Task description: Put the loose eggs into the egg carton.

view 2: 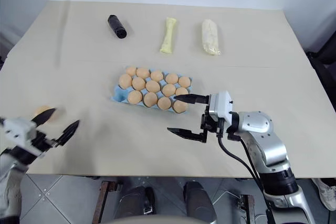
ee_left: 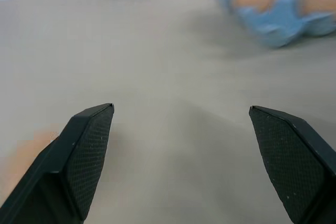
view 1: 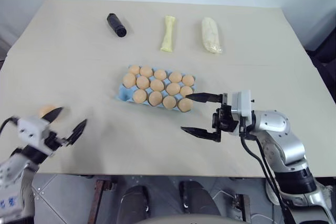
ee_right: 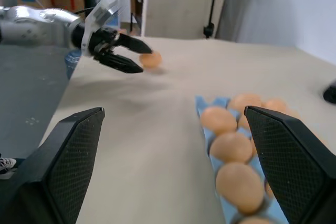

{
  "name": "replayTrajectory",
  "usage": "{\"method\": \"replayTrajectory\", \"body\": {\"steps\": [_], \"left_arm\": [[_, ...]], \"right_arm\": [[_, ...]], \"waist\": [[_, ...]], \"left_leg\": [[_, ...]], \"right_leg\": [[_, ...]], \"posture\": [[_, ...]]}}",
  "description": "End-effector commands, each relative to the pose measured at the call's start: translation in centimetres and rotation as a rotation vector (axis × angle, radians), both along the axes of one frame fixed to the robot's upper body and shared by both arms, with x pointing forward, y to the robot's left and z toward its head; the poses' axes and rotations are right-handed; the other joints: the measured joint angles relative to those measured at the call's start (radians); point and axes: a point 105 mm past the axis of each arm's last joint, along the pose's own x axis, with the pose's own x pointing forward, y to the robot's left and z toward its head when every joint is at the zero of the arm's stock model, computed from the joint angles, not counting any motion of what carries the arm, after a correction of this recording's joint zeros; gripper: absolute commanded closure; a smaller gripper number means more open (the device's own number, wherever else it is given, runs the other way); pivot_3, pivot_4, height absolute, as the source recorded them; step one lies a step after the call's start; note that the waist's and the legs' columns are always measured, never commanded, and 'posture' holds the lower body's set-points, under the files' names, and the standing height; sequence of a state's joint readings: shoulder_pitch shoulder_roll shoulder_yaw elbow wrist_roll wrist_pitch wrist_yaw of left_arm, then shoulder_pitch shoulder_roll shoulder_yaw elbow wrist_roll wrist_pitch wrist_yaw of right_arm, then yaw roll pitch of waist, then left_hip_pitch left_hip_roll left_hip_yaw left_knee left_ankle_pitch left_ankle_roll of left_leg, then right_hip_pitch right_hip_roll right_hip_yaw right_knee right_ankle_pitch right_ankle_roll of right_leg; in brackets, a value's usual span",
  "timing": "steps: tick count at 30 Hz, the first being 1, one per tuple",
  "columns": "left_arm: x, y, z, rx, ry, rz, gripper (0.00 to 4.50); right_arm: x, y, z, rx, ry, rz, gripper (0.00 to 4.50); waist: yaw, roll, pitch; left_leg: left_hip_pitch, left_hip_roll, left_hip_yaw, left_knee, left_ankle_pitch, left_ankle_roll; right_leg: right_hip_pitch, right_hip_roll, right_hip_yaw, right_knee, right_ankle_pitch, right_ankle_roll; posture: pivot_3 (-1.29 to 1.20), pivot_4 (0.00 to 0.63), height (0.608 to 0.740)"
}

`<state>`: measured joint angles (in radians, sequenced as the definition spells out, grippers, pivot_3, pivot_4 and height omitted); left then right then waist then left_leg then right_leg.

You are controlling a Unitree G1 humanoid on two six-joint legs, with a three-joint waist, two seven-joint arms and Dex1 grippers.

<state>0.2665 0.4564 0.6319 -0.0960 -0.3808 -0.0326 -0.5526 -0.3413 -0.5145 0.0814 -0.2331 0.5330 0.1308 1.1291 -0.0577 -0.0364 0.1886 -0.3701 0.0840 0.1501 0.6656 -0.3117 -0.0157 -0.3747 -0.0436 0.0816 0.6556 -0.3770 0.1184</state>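
Nearest me, at the tabletop's (view 1: 273, 45) near-left corner, my left pincer (view 1: 67, 121) stands wide with nothing between its fingers. One loose egg (view 1: 46, 110) lies just beside it, by the outer finger, close to both the left edge and the near edge. I judge this to be the step in hand: picking up that last stray egg. The next move calls for swinging the open jaws over so the egg sits between them, then closing gently, since a nudge from a fingertip could roll it off the edge, which is very near.

To the right at about the same depth, my right pincer (view 1: 202, 115) is also wide and empty, pointing left, its upper finger just off the near-right corner of the egg carton (view 1: 123, 94). Between the two pincers the tabletop is bare, so there is open room to carry the egg across.

The carton lies mid-table, nearly full of eggs; a free cup shows at its near-left corner, which I take as the target.

Farther back, well apart from the work, lie a black cylinder (view 1: 116, 25), a pale yellow packet (view 1: 168, 34) and a whitish packet (view 1: 211, 35).
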Motion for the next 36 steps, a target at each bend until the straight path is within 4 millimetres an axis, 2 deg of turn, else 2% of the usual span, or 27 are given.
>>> {"method": "replayTrajectory", "body": {"steps": [1, 3, 7, 9, 13, 17, 19, 24, 27, 31, 34, 35, 36], "left_arm": [[-3.0, 2.1, -0.4, -0.004, -0.009, 0.184, 0.14], [-4.4, 2.6, -1.7, -0.054, 0.004, 0.264, 0.14], [-4.7, 3.7, -1.4, -0.137, -0.057, 0.366, 0.14], [-3.8, 3.9, -0.8, -0.162, -0.083, 0.369, 0.14], [-0.4, 3.6, 0.2, -0.098, -0.060, 0.290, 0.14], [2.6, 3.9, 1.1, -0.118, -0.045, 0.253, 0.14], [3.8, 4.2, 1.0, -0.162, -0.033, 0.242, 0.14], [5.4, 4.6, -0.6, -0.153, 0.063, 0.228, 0.14], [5.6, 4.8, -0.9, -0.175, 0.082, 0.217, 0.65], [6.0, 4.0, 0.6, -0.139, 0.034, 0.156, 1.82], [7.0, 1.3, 3.1, -0.138, -0.064, 0.005, 2.63], [7.3, 0.7, 3.5, -0.139, -0.076, -0.023, 2.63], [8.1, -1.3, 4.2, -0.091, -0.075, -0.104, 2.63]], "right_arm": [[-0.2, 0.2, 0.4, 0.015, -0.016, 0.035, 0.00], [-0.2, 0.3, 0.3, 0.011, -0.012, 0.046, 0.00], [-0.1, 0.2, 0.4, 0.008, -0.011, 0.049, 0.00], [-0.1, 0.2, 0.3, 0.003, -0.010, 0.048, 0.00], [-0.1, 0.1, 0.2, -0.003, -0.009, 0.044, 0.00], [-0.2, -0.1, -0.6, -0.011, 0.000, 0.035, 0.00], [-0.1, -0.2, -0.7, -0.010, 0.004, 0.019, 0.00], [0.1, -0.4, -0.7, 0.002, -0.003, -0.014, 0.00], [-0.1, -0.5, -0.9, 0.004, -0.002, -0.026, 0.00], [-0.1, -0.7, -0.9, 0.007, -0.002, -0.045, 0.00], [0.0, -0.9, -1.0, 0.007, -0.002, -0.064, 0.00], [0.0, -0.9, -1.1, 0.007, -0.003, -0.068, 0.00], [0.0, -1.0, -1.1, 0.007, -0.003, -0.074, 0.00]], "waist": [[0.000, 0.000, 0.000], [-0.001, 0.000, 0.000], [0.005, -0.002, -0.001], [0.004, -0.002, -0.001], [0.002, -0.002, -0.001], [0.002, -0.002, -0.001], [0.001, -0.002, -0.001], [-0.003, -0.002, -0.001], [0.000, -0.002, -0.001], [0.000, -0.002, 0.000], [0.002, -0.002, 0.000], [0.005, -0.002, 0.000], [0.009, -0.002, -0.001]], "left_leg": [[0.000, 0.000, 0.000, 0.000, 0.000, 0.000], [0.000, 0.000, -0.001, -0.001, 0.000, 0.000], [-0.001, -0.001, -0.002, -0.001, -0.001, 0.001], [-0.001, -0.001, -0.003, -0.001, -0.002, 0.003], [0.000, 0.000, -0.003, -0.001, -0.002, 0.003], [0.000, 0.000, -0.002, -0.001, 0.001, -0.001], [-0.001, 0.002, -0.003, -0.001, 0.001, -0.002], [0.000, 0.005, 0.001, -0.002, 0.001, -0.004], [-0.001, 0.006, 0.002, -0.002, 0.000, -0.004], [0.000, 0.006, 0.003, -0.001, 0.000, -0.004], [0.000, 0.006, 0.003, -0.001, 0.001, -0.004], [0.000, 0.006, 0.003, -0.001, 0.001, -0.005], [-0.001, 0.006, 0.001, -0.001, 0.001, -0.005]], "right_leg": [[0.000, 0.000, 0.000, 0.000, 0.000, 0.000], [0.000, 0.000, 0.000, -0.001, 0.000, 0.000], [0.001, 0.000, 0.000, -0.003, 0.000, 0.000], [0.002, -0.001, 0.000, -0.003, 0.001, -0.002], [0.002, -0.001, -0.007, -0.003, 0.002, -0.004], [0.002, -0.004, -0.015, -0.002, 0.003, -0.005], [0.001, -0.004, -0.020, -0.002, 0.003, -0.005], [-0.002, -0.002, -0.023, -0.002, 0.003, -0.005], [-0.002, -0.002, -0.023, -0.002, 0.003, -0.006], [-0.002, -0.003, -0.023, -0.002, 0.003, -0.006], [-0.002, -0.003, -0.024, -0.001, 0.003, -0.006], [-0.002, -0.003, -0.024, -0.001, 0.003, -0.006], [-0.002, -0.003, -0.025, -0.001, 0.003, -0.006]], "posture": [[0.00, 0.150, 0.740], [0.00, 0.150, 0.740], [0.00, 0.150, 0.740], [0.00, 0.150, 0.740], [0.00, 0.150, 0.740], [0.00, 0.150, 0.740], [0.00, 0.150, 0.740], [0.00, 0.150, 0.740], [0.00, 0.150, 0.740], [0.00, 0.150, 0.740], [0.00, 0.150, 0.740], [0.00, 0.150, 0.740], [0.00, 0.150, 0.740]]}}
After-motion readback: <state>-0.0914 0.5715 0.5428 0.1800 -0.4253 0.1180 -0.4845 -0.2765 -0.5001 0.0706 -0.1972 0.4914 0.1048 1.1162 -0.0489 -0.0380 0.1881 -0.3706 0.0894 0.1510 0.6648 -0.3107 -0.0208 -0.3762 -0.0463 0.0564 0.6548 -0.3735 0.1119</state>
